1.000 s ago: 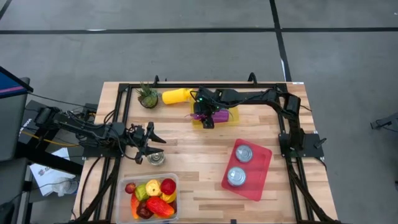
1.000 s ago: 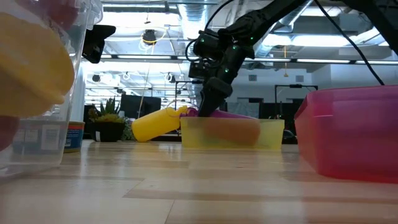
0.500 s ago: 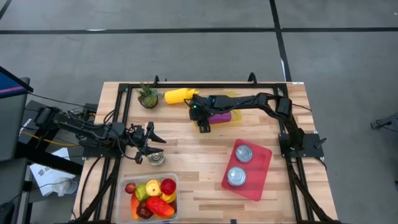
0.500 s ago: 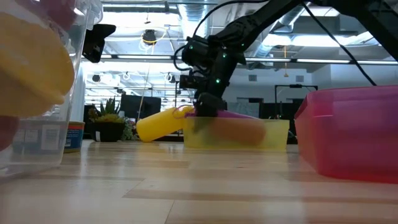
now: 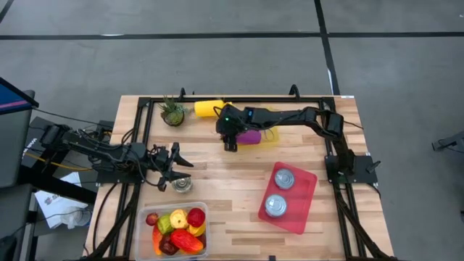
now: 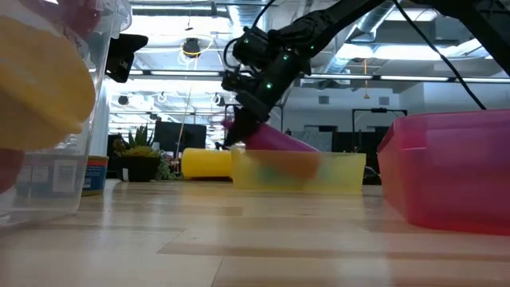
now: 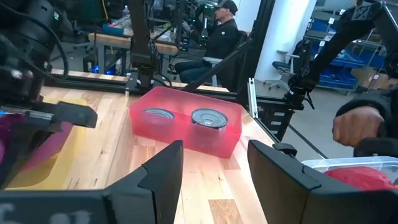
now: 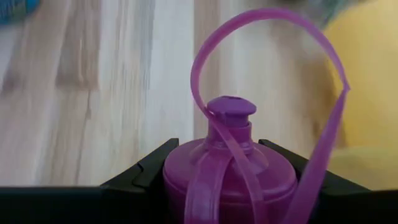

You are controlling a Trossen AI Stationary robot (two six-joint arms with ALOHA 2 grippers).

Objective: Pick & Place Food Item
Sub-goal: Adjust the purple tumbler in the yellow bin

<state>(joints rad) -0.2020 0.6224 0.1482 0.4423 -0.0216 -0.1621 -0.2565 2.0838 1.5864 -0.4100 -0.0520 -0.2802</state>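
We have the purple bottle (image 6: 275,142) pinched at its neck in our right gripper (image 5: 230,135), its cap end raised and its base still low in the yellow tray (image 6: 299,171). Its long axis tilts across the tray. Our left gripper (image 5: 174,167) waits open, well apart.

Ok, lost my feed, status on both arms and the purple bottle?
Right gripper shut on purple bottle, tilted up, base still in yellow bin. Left gripper idle, fingers open, near tin. Nothing in the way.
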